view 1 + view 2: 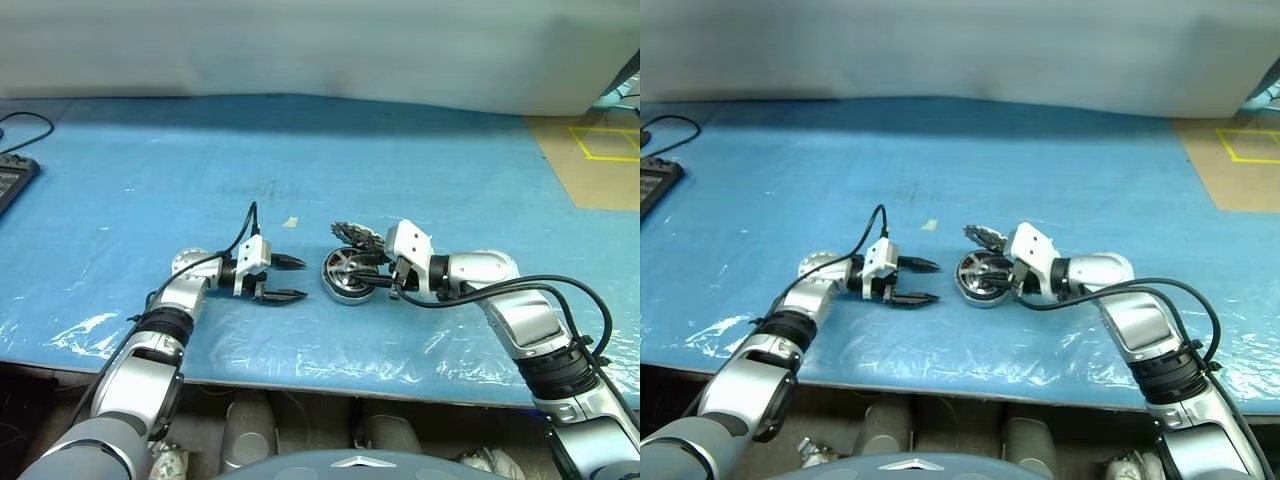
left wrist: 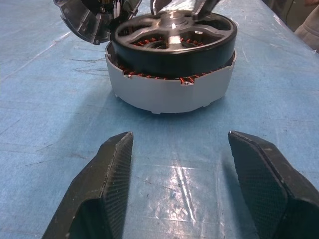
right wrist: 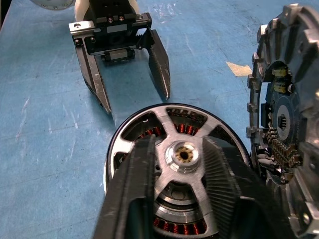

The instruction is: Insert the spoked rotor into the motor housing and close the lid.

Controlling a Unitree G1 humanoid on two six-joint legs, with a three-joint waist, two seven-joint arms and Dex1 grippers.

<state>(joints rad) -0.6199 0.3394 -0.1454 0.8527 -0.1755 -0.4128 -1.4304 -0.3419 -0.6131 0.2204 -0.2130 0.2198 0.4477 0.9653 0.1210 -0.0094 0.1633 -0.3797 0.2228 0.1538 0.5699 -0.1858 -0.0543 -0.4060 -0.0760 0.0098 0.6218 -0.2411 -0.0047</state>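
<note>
The right pincer [image 3: 177,164] hangs low over the spoked rotor [image 3: 172,149], a silver wheel with a black rim and a brass-coloured hub; its two black fingers [image 3: 134,184] stand apart on either side of the hub, over the spokes, and I cannot tell whether they touch the metal. The rotor sits in the motor housing [image 2: 169,94], a round shallow silver-white can whose copper windings show through the gaps and around the seam. Just beyond, on the far side, a round finned grey metal lid [image 3: 286,124] stands tilted on edge, close against the housing. To the left, the left pincer [image 1: 288,278] points at the housing from near by, fingers spread wide, holding nothing. Everything rests on the blue plastic-covered worktop [image 1: 420,150].
</note>
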